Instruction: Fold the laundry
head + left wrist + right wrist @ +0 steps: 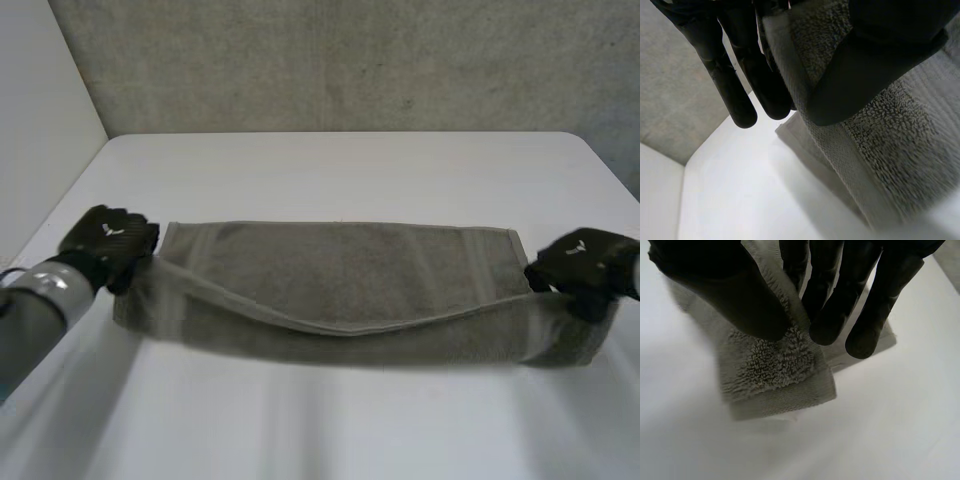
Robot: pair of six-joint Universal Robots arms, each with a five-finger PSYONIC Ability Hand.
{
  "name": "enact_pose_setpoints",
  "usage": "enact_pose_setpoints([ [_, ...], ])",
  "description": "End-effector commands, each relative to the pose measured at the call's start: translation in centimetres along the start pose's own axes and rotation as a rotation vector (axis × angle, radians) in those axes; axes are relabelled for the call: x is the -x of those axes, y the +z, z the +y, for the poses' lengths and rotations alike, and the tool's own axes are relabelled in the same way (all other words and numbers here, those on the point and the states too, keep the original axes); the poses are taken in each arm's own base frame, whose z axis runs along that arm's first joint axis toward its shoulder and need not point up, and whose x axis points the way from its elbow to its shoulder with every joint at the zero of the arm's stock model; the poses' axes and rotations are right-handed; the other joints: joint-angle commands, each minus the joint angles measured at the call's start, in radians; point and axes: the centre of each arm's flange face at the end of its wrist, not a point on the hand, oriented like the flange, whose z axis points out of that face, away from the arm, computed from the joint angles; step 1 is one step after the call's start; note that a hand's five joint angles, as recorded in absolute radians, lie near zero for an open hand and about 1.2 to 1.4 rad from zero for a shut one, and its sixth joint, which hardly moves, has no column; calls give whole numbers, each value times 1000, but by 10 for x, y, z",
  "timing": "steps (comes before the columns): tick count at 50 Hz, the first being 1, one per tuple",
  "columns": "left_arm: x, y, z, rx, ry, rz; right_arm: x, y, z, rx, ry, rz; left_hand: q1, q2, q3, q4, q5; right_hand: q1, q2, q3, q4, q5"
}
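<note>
Bare lab setup: white table, grey concrete wall

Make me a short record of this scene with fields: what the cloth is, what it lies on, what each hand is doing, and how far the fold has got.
cloth: one grey-green terry towel
surface: white table
left hand: pinches the towel's left end between thumb and fingers
right hand: pinches the towel's right end between thumb and fingers
towel shape: stretched between the hands, with the held edge sagging in the middle; far part flat on the table
fold: begun, not yet laid down
</note>
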Motion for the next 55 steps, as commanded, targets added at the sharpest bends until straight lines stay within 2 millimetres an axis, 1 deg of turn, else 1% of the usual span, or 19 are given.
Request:
enact_pose_setpoints([
  [1, 8, 53, 7, 10, -72, -74, -23, 47, -15, -61, 38, 173, 212, 180, 180, 178, 200, 82, 62, 50, 58, 50],
  [5, 8, 73, 4, -22, -64, -110, -25, 76, -28, -132, 34, 227, 212, 180, 180, 178, 200, 82, 62, 50, 58, 50],
  [7, 11, 88, 3, -47, -59, -137, -24, 84, -32, -152, 26, 241, 212, 180, 180, 178, 200, 82, 62, 50, 58, 50],
  [15, 7, 117, 4, -74, -47, -158, -31, 114, -42, -177, 2, 336, 212, 180, 180, 178, 200, 82, 62, 50, 58, 50],
  [22, 2, 130, 13, -68, -47, -153, -32, 132, -50, -210, -18, 358, 212, 180, 180, 178, 200, 82, 62, 50, 58, 50],
  [27, 1, 136, 16, -68, -47, -154, -28, 142, -55, -233, -32, 356, 212, 180, 180, 178, 200, -102, -122, -134, -126, -134],
  [29, 0, 139, 18, -68, -47, -154, -28, 149, -59, -258, -43, 373, 212, 180, 180, 178, 200, -265, -286, -297, -289, -297],
  [33, 0, 140, 19, -68, -47, -154, -30, 154, -62, -272, -49, 406, 212, 180, 180, 178, 200, -372, -392, -404, -396, -404],
  [34, 0, 140, 20, -64, -47, -154, -31, 156, -62, -270, -50, 427, -67, -99, -98, -100, -79, -610, -631, -642, -634, -642],
  [35, 0, 140, 20, -62, -45, -154, -33, 157, -62, -265, -47, 454, -592, -625, -624, -626, -605, -973, -993, -1005, -997, -1005],
  [36, 0, 140, 20, -62, -45, -154, -33, 157, -62, -265, -47, 454, -598, -630, -630, -632, -610, -976, -997, -1009, -1000, -1009],
  [37, 1, 140, 20, -61, -43, -161, -35, 159, -61, -253, -42, 479, -923, -956, -955, -957, -935, -1139, -1160, -1172, -1163, -1172],
  [44, 11, 135, 19, -18, -47, -248, -42, 149, -63, -227, -13, 537, -994, -1026, -1026, -1028, -1006, -1139, -1160, -1172, -1163, -1172],
  [46, 13, 133, 17, -11, -50, -265, -46, 132, -67, -230, 12, 544, -994, -1026, -1026, -1028, -1006, -1139, -1160, -1172, -1163, -1172],
  [49, 17, 125, 13, -2, -55, -281, -45, 122, -67, -229, 35, 534, -994, -1026, -1026, -1028, -1006, -1139, -1160, -1172, -1163, -1172],
  [51, 15, 111, 12, 16, -56, -269, -38, 99, -66, -230, 75, 499, -994, -1026, -1026, -1028, -1006, -1139, -1160, -1172, -1163, -1172],
  [52, 15, 111, 12, 16, -56, -269, -37, 99, -66, -230, 75, 499, -994, -1026, -1026, -1028, -1006, -1139, -1160, -1172, -1163, -1172],
  [54, 15, 102, 10, 19, -58, -263, -23, 77, -62, -234, 90, 445, -997, -1029, -1029, -1031, -1009, -1139, -1160, -1172, -1163, -1172],
  [55, 13, 93, 8, 24, -58, -256, -23, 77, -62, -234, 90, 445, -997, -1029, -1029, -1031, -1009, -1139, -1160, -1172, -1163, -1172],
])
